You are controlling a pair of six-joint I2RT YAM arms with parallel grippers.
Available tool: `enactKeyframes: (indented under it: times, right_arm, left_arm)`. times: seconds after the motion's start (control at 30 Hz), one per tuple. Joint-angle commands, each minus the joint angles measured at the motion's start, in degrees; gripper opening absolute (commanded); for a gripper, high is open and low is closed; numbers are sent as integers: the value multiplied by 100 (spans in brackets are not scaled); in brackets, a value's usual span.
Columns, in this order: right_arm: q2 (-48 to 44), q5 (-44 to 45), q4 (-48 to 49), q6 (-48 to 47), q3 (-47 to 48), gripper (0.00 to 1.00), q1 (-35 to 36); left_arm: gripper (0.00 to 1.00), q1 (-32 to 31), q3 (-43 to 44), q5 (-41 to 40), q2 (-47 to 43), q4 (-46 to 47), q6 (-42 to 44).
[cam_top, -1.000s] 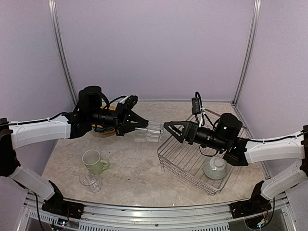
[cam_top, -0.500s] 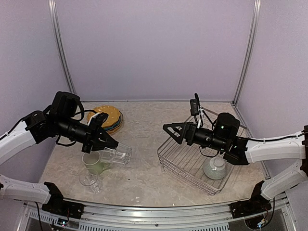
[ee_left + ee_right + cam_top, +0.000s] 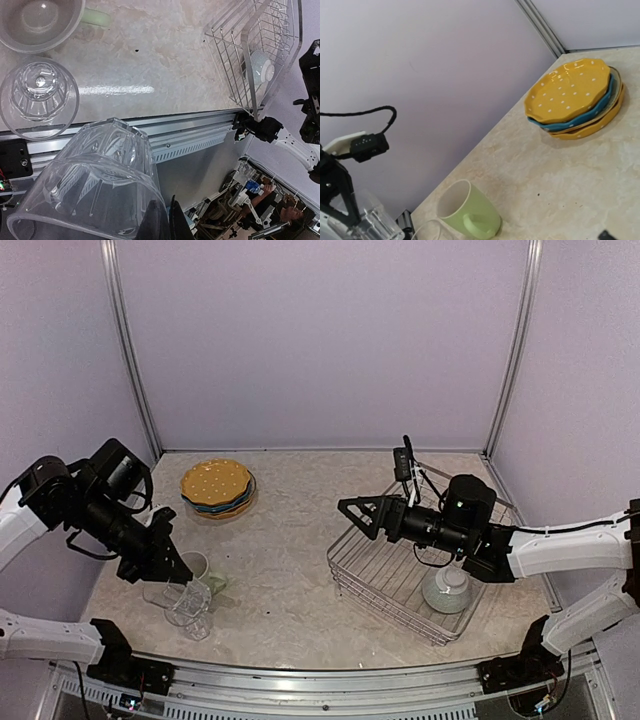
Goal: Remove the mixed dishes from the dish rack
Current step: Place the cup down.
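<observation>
Two clear glasses [image 3: 39, 97] [image 3: 95, 175], one green mug [image 3: 467, 210], one bowl [image 3: 447, 590], two yellow dotted plates [image 3: 567, 90] [image 3: 585, 131], one blue plate [image 3: 570, 122] and one rack [image 3: 390, 570] are seen.

Pale green mug [image 3: 470, 212], yellow white-dotted plate [image 3: 568, 89], blue plate [image 3: 580, 120], clear ribbed glass [image 3: 95, 175], silver wire rack [image 3: 340, 575]

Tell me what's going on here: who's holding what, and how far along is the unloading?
The left gripper holds a clear glass, tilted, well above the table's near-left area, next to a second glass and a green mug that stand there. A stack of plates sits further back on the left. The right gripper hovers open and empty at the dish rack, where only a small bowl is left to unload.
</observation>
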Motion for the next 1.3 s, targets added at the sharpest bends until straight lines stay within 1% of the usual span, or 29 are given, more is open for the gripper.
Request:
enactKeyframes:
  times: [0.0,0.27,0.5,1.27]
  right_arm:
    - [-22,121,-133,4,49,100,-63]
    - [-215,276,-251,-8,-79,100,-80]
    - [-206,243,-211,42,-114,100,-99]
    - [-282,285,-211,69,-230,100,-123]
  left_arm:
    - [0,-120,284,-667,297,-793,117]
    - [0,-333,306,-1155,861,-944,128]
    - [0,-365,298,-1455,1140,-931,101]
    - [0,-480,53,-1800,1587,-1183,-36]
